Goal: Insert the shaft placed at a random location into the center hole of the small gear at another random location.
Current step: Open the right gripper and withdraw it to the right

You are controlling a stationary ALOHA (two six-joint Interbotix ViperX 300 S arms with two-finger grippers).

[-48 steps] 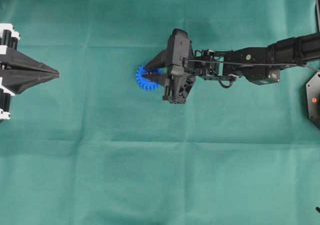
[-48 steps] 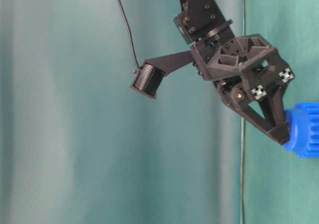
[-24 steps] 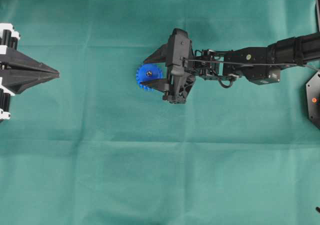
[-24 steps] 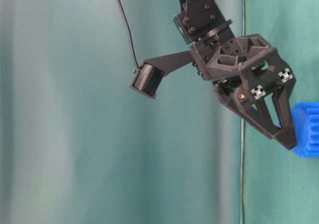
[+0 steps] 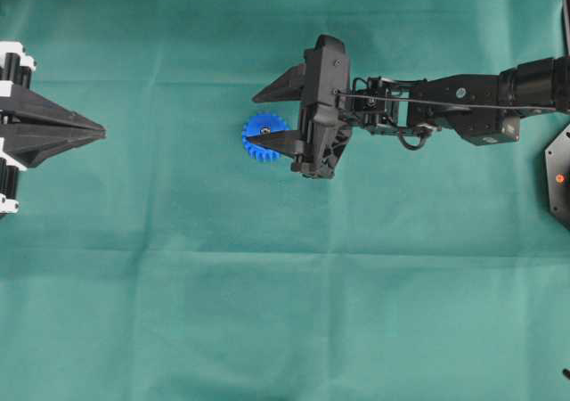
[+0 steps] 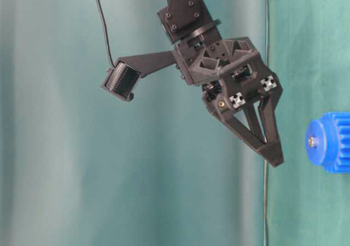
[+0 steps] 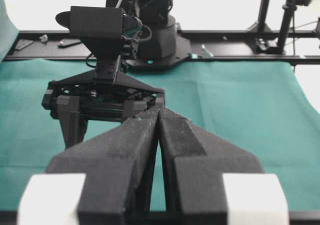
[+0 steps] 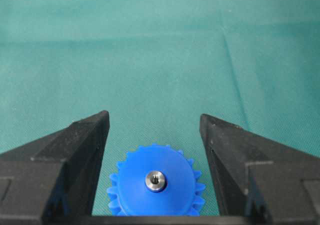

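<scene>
The small blue gear (image 5: 260, 143) lies flat on the green cloth, also seen in the table-level view (image 6: 331, 143) and the right wrist view (image 8: 135, 185). The silvery shaft (image 8: 155, 180) stands in the gear's middle and fills the center hole; only its shiny end shows (image 6: 311, 141). My right gripper (image 5: 252, 118) is open and empty, raised above the gear with its fingertips (image 8: 95, 127) apart on either side and clear of it. My left gripper (image 5: 100, 134) is shut and empty at the far left, its closed tips showing in the left wrist view (image 7: 159, 111).
Green cloth covers the whole table (image 5: 285, 312). A black fixture (image 5: 559, 176) sits at the right edge. The right arm (image 5: 445, 107) stretches in from the right. A black frame rail (image 7: 240, 35) runs along the table's far side.
My right gripper has opened, let go at the gear and lifted up and back from it. The shaft stays standing in the gear. The left arm has not moved.
</scene>
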